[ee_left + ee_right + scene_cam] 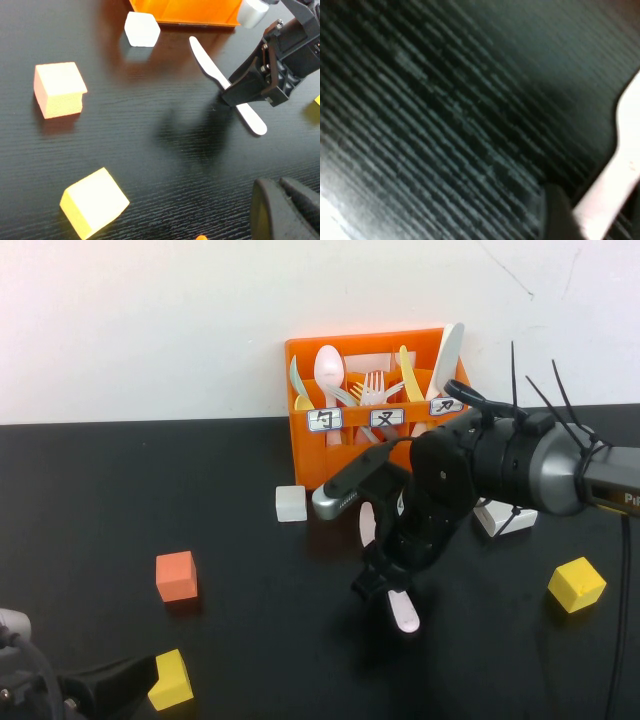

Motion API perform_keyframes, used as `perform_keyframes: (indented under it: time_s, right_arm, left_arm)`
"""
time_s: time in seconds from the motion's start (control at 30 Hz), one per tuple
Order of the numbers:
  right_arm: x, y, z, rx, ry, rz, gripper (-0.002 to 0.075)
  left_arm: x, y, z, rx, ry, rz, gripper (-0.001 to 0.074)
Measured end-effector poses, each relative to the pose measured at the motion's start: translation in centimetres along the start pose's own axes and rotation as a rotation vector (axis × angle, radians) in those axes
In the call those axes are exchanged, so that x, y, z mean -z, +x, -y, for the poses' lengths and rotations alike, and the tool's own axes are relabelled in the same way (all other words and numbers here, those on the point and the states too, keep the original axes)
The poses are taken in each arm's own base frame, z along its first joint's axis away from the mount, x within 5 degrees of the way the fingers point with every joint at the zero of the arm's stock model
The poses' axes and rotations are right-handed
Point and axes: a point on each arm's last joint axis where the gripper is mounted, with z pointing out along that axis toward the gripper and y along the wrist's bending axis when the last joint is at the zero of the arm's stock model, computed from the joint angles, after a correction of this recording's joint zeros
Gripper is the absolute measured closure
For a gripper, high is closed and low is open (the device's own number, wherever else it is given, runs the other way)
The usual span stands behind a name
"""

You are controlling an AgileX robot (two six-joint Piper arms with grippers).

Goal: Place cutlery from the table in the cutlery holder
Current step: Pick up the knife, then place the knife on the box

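While most cutlery is already seen in the cutlery holder (372, 405) at upper centre, the pale pink knife (400, 605) is straddled mid-frame by the part-open right end effector (385, 575); the left end effector (105, 685), lower left, is shut and empty.

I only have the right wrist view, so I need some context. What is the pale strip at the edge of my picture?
Observer: It's the pale pink knife, lying flat on the table. The right tool is down over its middle.
Operator: Where's the holder from there?
Observer: The cutlery holder stands just beyond the knife, by the wall, with several pieces in it.
Operator: And the other arm?
Observer: The left tool sits shut at the table's near left corner, beside a yellow cube.
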Motion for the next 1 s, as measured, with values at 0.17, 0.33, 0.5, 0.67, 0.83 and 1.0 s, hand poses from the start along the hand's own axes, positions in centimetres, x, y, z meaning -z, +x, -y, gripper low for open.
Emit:
perform_keyframes:
  time_s: [0.17,0.33,0.5,0.67,0.83,1.0]
  right_arm:
    - [0.0,0.1,-0.1,0.037,-0.007,-0.010,0.0604]
    - [0.0,0.1,-0.1,0.048,-0.007,-0.010,0.0604]
    - [0.1,0.1,-0.1,0.048,-0.007,-0.010,0.0604]
    - [0.9,0.2,-0.1,0.050,-0.008,-0.015,0.0605]
    - [3.3,0.1,-0.1,0.047,-0.006,0.019,0.0605]
    - [6.3,-0.1,-0.4,0.050,-0.019,0.081,0.0605]
  left_arm:
    - [0.0,0.0,0.0,0.000,0.001,0.001,0.0736]
    - [0.0,0.0,0.0,0.000,0.001,0.001,0.0736]
    - [0.0,0.0,0.0,0.000,0.001,0.001,0.0736]
    - [0.0,0.0,0.0,0.000,0.001,0.001,0.0736]
    - [0.0,0.0,0.0,0.000,0.001,0.001,0.0736]
    - [0.0,0.0,0.0,0.000,0.001,0.001,0.0736]
